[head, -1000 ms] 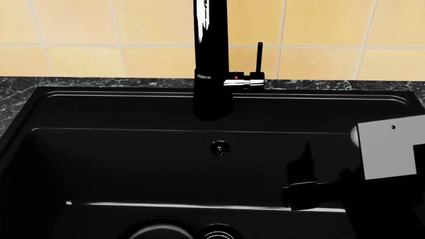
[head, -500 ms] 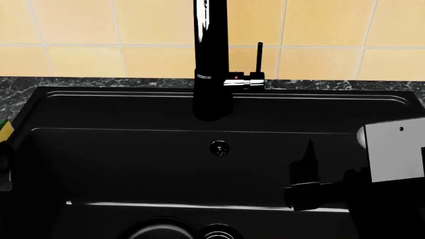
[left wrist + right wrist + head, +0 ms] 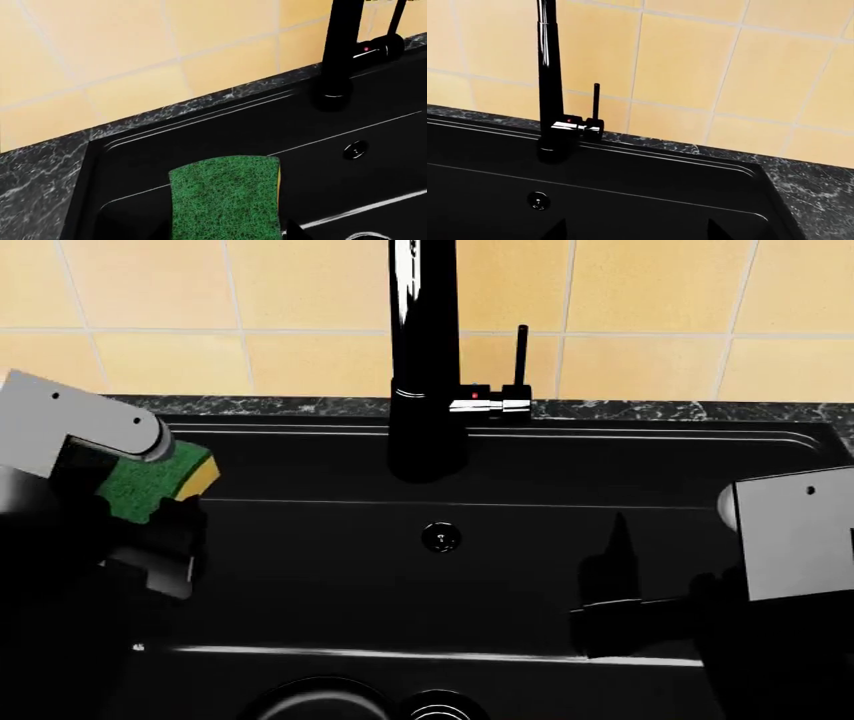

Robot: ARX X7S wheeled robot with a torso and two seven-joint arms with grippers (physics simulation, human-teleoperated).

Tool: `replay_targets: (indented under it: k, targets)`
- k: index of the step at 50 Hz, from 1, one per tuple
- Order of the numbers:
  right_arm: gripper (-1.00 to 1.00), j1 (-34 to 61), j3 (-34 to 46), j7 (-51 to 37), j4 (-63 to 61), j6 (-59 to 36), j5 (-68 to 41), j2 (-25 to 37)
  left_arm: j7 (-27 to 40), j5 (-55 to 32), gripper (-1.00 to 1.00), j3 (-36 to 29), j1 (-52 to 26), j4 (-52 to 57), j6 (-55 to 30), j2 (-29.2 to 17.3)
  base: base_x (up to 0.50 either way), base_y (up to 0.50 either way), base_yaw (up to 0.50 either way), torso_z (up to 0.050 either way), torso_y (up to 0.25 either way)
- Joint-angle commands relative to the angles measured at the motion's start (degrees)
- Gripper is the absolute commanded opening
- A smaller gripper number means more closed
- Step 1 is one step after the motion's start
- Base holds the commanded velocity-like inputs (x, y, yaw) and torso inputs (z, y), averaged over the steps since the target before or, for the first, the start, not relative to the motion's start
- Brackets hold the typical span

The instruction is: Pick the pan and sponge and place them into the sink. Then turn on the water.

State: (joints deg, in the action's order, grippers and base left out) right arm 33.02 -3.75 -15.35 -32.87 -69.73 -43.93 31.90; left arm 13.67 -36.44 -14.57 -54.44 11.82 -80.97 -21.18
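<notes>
My left gripper is shut on the sponge, whose green top over a yellow layer shows, and holds it above the left part of the black sink. In the left wrist view the sponge sits between the dark fingers of the left gripper. My right gripper is open and empty over the sink's right part; its fingertips stand wide apart in the right wrist view. A round dark rim at the bottom edge looks like the pan, mostly cut off. No water runs.
The tall black faucet with its thin lever stands behind the sink's middle. The round overflow fitting is on the back wall. The chrome-ringed drain is at the bottom edge. Marble counter and a tiled wall surround the sink.
My left gripper with the sponge has come in from the left edge and now hangs over the sink's left part. The right arm has barely shifted.
</notes>
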Motion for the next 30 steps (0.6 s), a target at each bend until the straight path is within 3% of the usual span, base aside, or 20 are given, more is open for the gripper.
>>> replay_targets:
  k: [1,19,30]
  targets:
    - [1.00,0.3,-0.6,0.4,-0.1,-0.4,-0.1,-0.5,-4.9,0.1,-1.00,-7.0,-3.6,-6.7,4.5,4.5,0.00,0.00,0.00,0.000,0.000]
    - [1.00,0.9,-1.2,-0.1,0.0,-0.7,-1.2,-0.6,-11.5,2.3,-1.00,-14.9,-7.3,-20.4,10.3,8.0,0.00,0.00,0.00,0.000,0.000]
    - [1.00,0.3,-1.2,0.0,0.1,-0.1,-1.5,-0.4,-12.9,3.5,-1.00,-18.2,-4.9,-23.7,13.4,8.6,0.00,0.00,0.00,0.000,0.000]
